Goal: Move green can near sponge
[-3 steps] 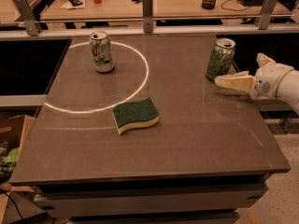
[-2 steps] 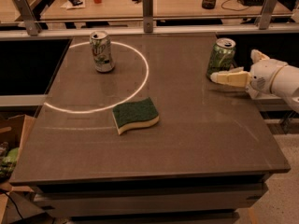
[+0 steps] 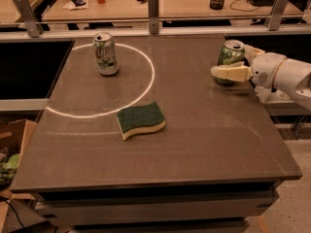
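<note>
The green can (image 3: pixel 229 54) stands upright near the counter's (image 3: pixel 194 149) far right edge, well apart from the sponge (image 3: pixel 141 120). It is thin-walled, smooth and easily dented or tipped, so take it mid-body; what it holds is hidden. The tool (image 3: pixel 233 69) sits against its lower body, but I cannot tell whether it grips.

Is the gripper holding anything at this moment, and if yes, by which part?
It cannot be told. The white gripper is at the mid-body of the all-green drink can, but a firm hold does not show.
</note>
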Action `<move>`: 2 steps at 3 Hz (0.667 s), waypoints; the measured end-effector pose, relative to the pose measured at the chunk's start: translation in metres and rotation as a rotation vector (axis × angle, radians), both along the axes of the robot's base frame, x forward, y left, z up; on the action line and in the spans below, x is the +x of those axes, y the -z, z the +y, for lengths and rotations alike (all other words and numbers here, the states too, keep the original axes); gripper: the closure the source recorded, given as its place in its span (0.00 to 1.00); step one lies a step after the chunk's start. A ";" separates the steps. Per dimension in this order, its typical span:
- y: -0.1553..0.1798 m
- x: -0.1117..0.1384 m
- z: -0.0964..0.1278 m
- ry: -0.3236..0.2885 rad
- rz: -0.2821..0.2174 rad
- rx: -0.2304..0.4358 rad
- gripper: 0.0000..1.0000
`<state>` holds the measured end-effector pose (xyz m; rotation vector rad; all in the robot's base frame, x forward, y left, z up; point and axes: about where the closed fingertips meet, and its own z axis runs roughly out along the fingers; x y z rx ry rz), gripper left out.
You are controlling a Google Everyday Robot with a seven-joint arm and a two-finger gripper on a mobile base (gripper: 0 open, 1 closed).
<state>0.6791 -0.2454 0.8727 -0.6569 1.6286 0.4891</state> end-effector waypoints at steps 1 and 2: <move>-0.001 0.004 0.009 -0.044 -0.004 0.001 0.40; -0.002 0.004 0.012 -0.072 0.001 -0.006 0.64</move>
